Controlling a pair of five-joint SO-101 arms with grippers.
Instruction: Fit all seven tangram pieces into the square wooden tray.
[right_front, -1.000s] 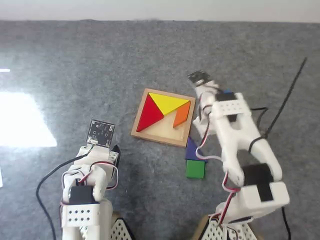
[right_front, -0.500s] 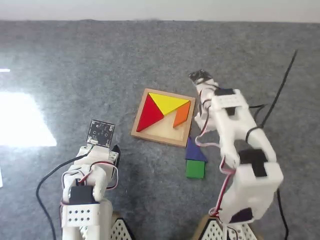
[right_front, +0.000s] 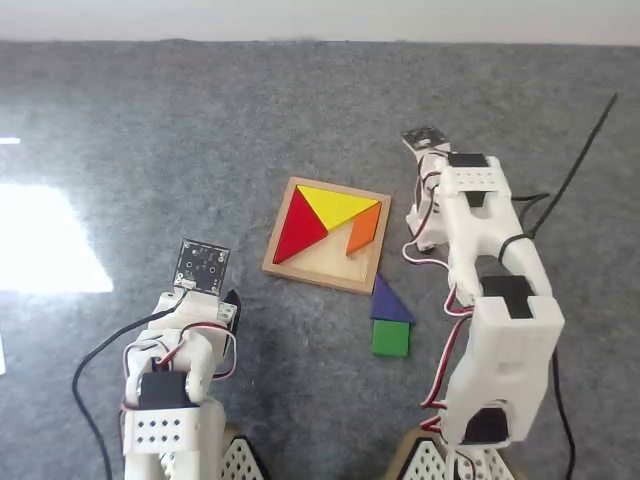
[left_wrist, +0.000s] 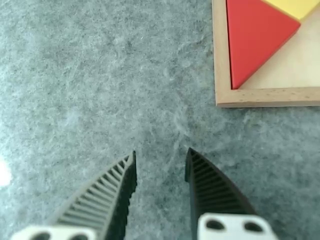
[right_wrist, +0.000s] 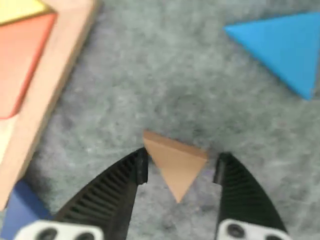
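High view: my right arm (right_front: 490, 300) lies alongside the square wooden tray (right_front: 316, 274), on the side where the orange piece sits. My left arm (right_front: 180, 370) is folded back, well short of the tray. This view gives the tray's contents whole. A large red triangle (right_front: 298, 228), a large yellow triangle (right_front: 335, 205) and an orange parallelogram (right_front: 365, 230) are seated, with bare wood across the remainder. Just outside the tray, a dark blue triangle (right_front: 388, 300) touches a green square (right_front: 391, 338); both lie between my arms, nearer the right one.

Right wrist view: this supplies what lies under the wrist. My right gripper (right_wrist: 182, 162) has its jaws apart, straddling a small tan wooden triangle (right_wrist: 175, 160) that lies flat on the grey felt mat (right_wrist: 150, 75). One fingertip (right_wrist: 132, 172) sits at a corner of the piece and the other is just beside the opposite corner. I cannot confirm contact. The triangle's point faces back toward my wrist, its long edge ahead. It is unpainted and pale brown, with its thickness showing along that edge. A light blue triangle (right_wrist: 285, 45) lies ahead of the gripper on the side away from the tray, apart from the tan piece. The tray rim runs near on the other side.

Left wrist view: my left gripper (left_wrist: 160, 170) hangs with jaws apart over the mat. A tray corner lies ahead of it, with the red triangle's tip inside.
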